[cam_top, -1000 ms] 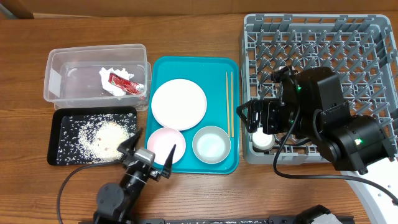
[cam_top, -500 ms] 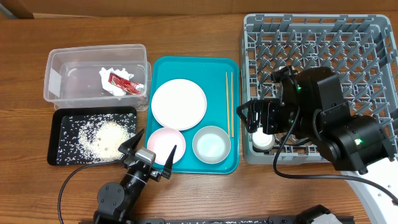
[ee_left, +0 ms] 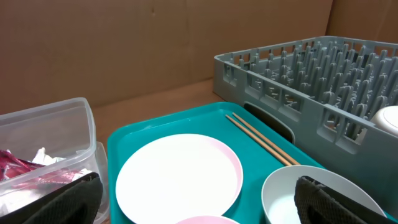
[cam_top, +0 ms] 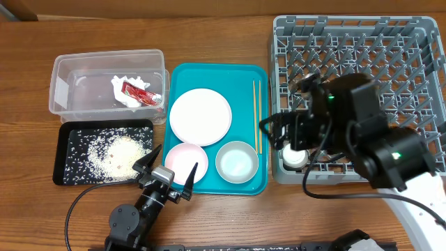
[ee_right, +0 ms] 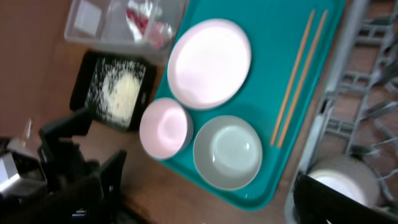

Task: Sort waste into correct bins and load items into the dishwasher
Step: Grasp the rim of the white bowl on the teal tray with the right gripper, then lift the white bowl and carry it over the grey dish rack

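Two wooden chopsticks (cam_top: 258,115) lie side by side along the right edge of the teal tray (cam_top: 180,73), their long axis running front to back. The right gripper (cam_top: 277,134) hangs just beside their near ends, over the dish rack (cam_top: 348,24), spread wide and empty. The left gripper (cam_top: 167,171) gapes empty at the tray's front-left.

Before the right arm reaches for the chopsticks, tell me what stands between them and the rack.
Nothing loose. The chopsticks lie along the teal tray's right edge, beside the rack; only the tray rim and the rack's side wall separate them.
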Action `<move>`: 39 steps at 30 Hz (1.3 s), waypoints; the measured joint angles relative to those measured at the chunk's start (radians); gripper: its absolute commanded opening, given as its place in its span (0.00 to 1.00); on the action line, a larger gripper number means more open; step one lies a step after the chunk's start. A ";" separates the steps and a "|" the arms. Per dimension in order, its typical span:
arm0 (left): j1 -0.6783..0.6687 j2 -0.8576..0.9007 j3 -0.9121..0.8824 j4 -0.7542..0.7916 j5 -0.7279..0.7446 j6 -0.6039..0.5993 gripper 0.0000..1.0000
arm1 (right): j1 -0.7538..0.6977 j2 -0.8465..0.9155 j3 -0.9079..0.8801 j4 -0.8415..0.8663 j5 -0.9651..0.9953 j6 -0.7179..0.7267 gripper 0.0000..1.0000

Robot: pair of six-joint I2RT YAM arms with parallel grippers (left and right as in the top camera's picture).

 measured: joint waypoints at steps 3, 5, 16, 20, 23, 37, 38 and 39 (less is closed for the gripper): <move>0.000 0.000 0.000 0.000 0.000 0.000 1.00 | 0.082 0.047 -0.031 -0.005 0.026 -0.009 1.00; 0.000 0.000 0.000 0.000 0.000 0.000 1.00 | 0.144 0.088 -0.063 0.001 0.065 -0.013 1.00; 0.000 0.000 0.000 0.000 0.000 0.000 1.00 | 0.253 0.398 -0.138 0.124 0.290 -0.029 0.78; 0.000 0.000 0.000 0.000 0.000 0.000 1.00 | 0.253 0.490 -0.138 0.177 0.323 -0.069 0.68; 0.000 0.000 0.000 0.000 0.000 0.000 1.00 | 0.253 0.538 -0.138 0.212 0.340 -0.100 0.57; 0.211 0.000 0.000 0.000 0.011 0.000 1.00 | 0.253 0.632 -0.144 0.234 0.354 -0.132 0.04; 0.247 0.000 0.000 0.000 0.011 0.000 1.00 | 0.253 0.632 -0.144 0.236 0.344 -0.128 0.04; 0.288 0.000 0.000 0.000 0.011 0.000 1.00 | 0.253 0.632 -0.144 0.238 0.337 -0.124 0.04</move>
